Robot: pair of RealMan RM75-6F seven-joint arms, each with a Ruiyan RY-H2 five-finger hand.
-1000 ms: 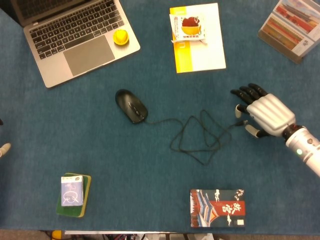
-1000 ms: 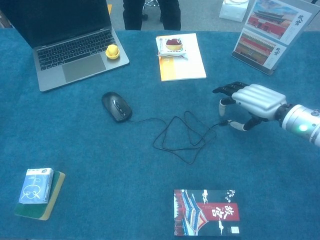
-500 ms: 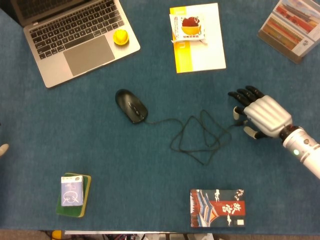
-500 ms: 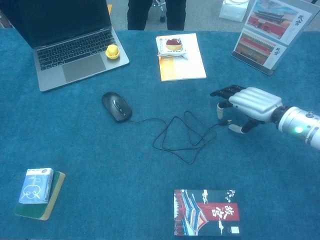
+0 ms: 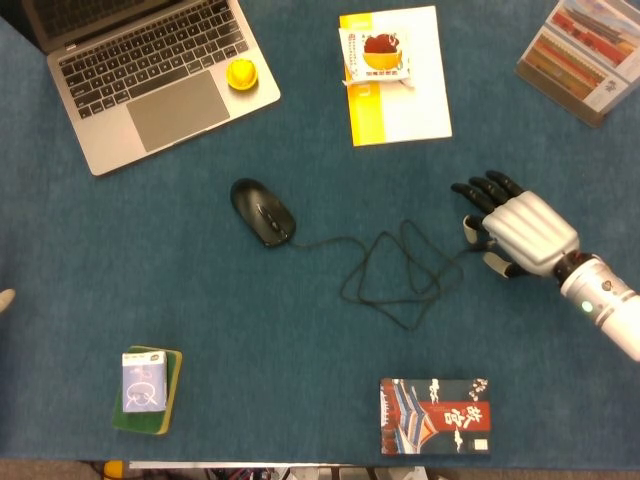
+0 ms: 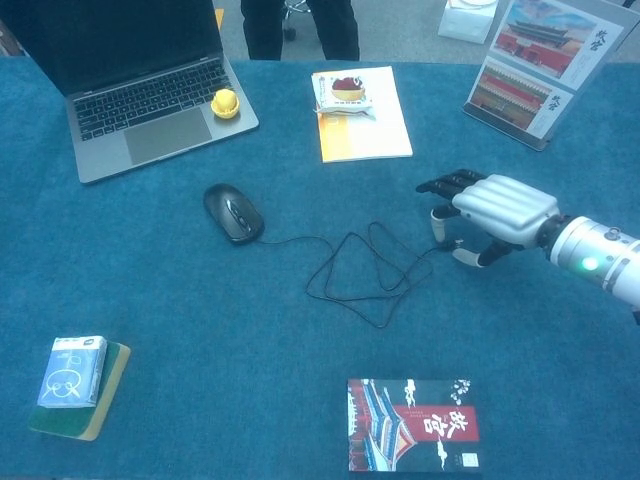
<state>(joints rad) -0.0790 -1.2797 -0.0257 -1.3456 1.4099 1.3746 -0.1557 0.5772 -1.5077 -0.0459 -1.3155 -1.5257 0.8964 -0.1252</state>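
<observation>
My right hand [image 5: 520, 232] hovers palm down at the right of the table, its dark fingers spread and pointing left; it is also in the chest view [image 6: 497, 208]. The free end of the black cable [image 5: 400, 275] runs under it, between thumb and fingers, and no grip on it shows. The cable loops back to a black mouse [image 5: 263, 211] at centre left. At the left edge of the head view only a pale tip, perhaps of my left hand [image 5: 4, 298], shows.
A grey laptop [image 5: 150, 70] with a small yellow object [image 5: 241, 73] on it sits far left. A yellow-white booklet [image 5: 400, 90] carries a snack packet [image 5: 376, 53]. A display card [image 5: 580, 55] stands far right. A red-blue book [image 5: 435, 416] and a card pack on a green pad [image 5: 145, 385] lie near.
My right hand has crept a little to the left, further over the cable's end. The pale tip at the left edge has slipped slightly outward.
</observation>
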